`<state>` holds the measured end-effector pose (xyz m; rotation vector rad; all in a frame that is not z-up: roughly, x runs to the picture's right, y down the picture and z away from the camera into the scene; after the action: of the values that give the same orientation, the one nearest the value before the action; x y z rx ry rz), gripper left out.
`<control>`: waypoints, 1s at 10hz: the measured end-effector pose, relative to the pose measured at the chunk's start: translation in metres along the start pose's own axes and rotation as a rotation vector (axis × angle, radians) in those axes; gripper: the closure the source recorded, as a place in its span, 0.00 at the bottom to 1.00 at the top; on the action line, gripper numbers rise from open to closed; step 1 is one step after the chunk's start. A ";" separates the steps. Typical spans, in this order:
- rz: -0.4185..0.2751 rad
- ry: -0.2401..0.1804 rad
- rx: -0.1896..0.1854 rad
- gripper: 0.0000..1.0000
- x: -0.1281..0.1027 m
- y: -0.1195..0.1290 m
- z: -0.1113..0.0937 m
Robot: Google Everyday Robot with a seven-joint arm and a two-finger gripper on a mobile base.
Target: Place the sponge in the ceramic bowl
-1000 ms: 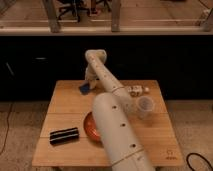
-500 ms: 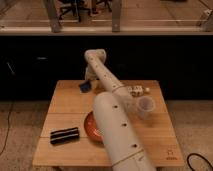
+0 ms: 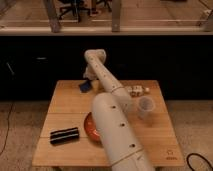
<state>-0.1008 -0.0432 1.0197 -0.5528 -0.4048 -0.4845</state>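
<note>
The blue sponge [image 3: 85, 86] is at the far left part of the wooden table [image 3: 65, 102], just below the end of my arm. My gripper [image 3: 88, 78] sits at the sponge, at the far end of the white arm that stretches across the table. The orange-red ceramic bowl [image 3: 90, 128] lies near the table's front, mostly hidden behind my arm, with only its left rim showing.
A long black block with pale stripes [image 3: 64, 135] lies at the front left. A clear plastic cup [image 3: 145, 107] stands on the right, with a small white-capped bottle [image 3: 136, 91] behind it. Dark cabinets rise behind the table.
</note>
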 end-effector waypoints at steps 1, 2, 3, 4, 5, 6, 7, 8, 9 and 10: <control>-0.001 0.000 -0.005 0.20 -0.001 -0.001 0.002; 0.000 0.001 -0.007 0.20 -0.001 -0.001 0.004; -0.003 0.000 -0.009 0.20 -0.004 -0.002 0.004; -0.003 0.000 -0.010 0.20 -0.003 -0.002 0.004; -0.001 0.001 -0.009 0.20 -0.002 -0.001 0.004; 0.001 0.001 -0.009 0.21 0.000 -0.001 0.003; 0.000 0.001 -0.010 0.27 0.000 -0.001 0.004; 0.000 0.001 -0.010 0.35 -0.001 -0.001 0.004; -0.002 0.001 -0.011 0.46 -0.002 -0.001 0.005; -0.003 0.001 -0.010 0.57 -0.003 -0.002 0.005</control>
<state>-0.1056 -0.0410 1.0227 -0.5622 -0.4025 -0.4901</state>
